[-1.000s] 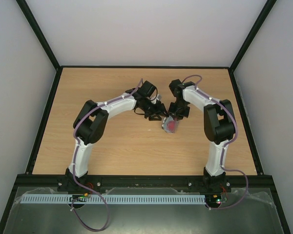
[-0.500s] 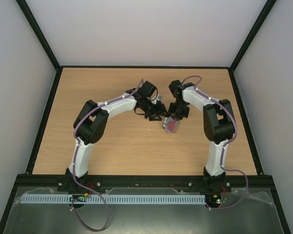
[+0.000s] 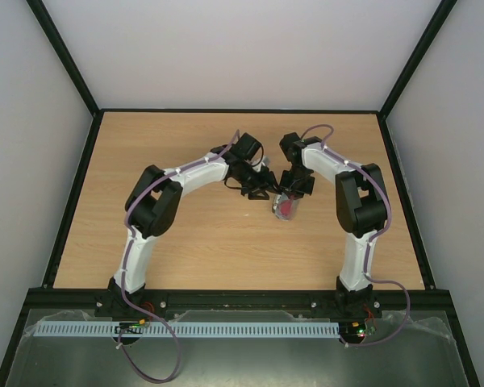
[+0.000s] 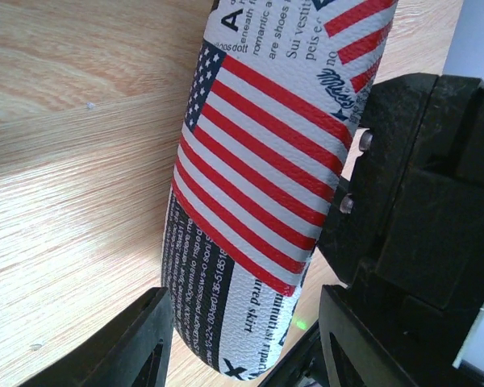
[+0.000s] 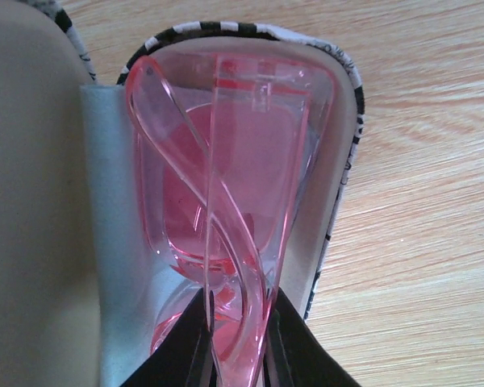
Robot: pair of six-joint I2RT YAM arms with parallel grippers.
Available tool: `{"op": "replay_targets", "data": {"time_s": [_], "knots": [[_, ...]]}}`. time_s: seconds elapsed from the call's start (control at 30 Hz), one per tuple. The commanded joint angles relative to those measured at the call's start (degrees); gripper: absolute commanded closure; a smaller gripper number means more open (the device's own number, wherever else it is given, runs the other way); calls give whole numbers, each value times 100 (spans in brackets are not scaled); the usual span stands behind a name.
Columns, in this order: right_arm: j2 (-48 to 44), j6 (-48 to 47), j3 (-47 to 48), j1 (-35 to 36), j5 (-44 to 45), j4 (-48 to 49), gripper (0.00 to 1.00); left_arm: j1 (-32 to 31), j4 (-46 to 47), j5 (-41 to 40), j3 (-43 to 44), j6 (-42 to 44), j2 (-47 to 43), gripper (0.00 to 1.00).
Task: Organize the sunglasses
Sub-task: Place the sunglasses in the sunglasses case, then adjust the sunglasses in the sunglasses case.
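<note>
1. Right gripper (image 5: 240,326) first: its fingers are pinched on the sunglasses (image 5: 226,161), closed on the folded arms at one end.
2. The sunglasses, pink and see-through, sit inside the open flag-patterned case (image 5: 348,121), within its rim. A pale blue cloth (image 5: 105,210) lies alongside, against the inner face of the lid (image 5: 32,201).
3. Over to the left gripper (image 4: 242,355): one finger stands on either side of the case's near end, close against the shell. Whether it is clamping or only bracketing, I cannot tell.
4. Both arms meet mid-table (image 3: 185,242), the case resting on the wood between them.
5. My read is that this is the seating step, with the glasses going into the case.
6. Next, as I see it, the right fingers part and lift straight out without dragging the frame. The lid then needs folding shut while the left steadies the shell.
</note>
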Motion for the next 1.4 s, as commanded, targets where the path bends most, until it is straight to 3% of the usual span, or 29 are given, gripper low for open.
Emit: {"op": "replay_targets", "data": {"time_s": [0.0,0.2,0.4,0.57,1.0,1.1,1.27,1.37], "knots": [[126,-3,-132,-8,141,-165,99,-106,-61,122,251,14,105,48],[-15,1,-32,-7,137,-220,97,-137,-71,119,263,14,115,48],[-200,23,1,-7,106,-263,81,-166,-54,116,280,-4,128,48],[-346,45,21,-8,49,-278,79,-182,-54,122,283,-4,142,48],[-657,80,149,-7,-66,-393,64,-192,-42,118,316,-24,155,48],[-795,81,119,-7,-57,-384,69,-191,-37,122,324,-22,152,48],[-895,83,119,-8,-129,-357,95,-191,-35,117,333,-39,170,48],[-818,81,84,-7,-151,-332,99,-199,-35,117,350,-41,175,48]]}}
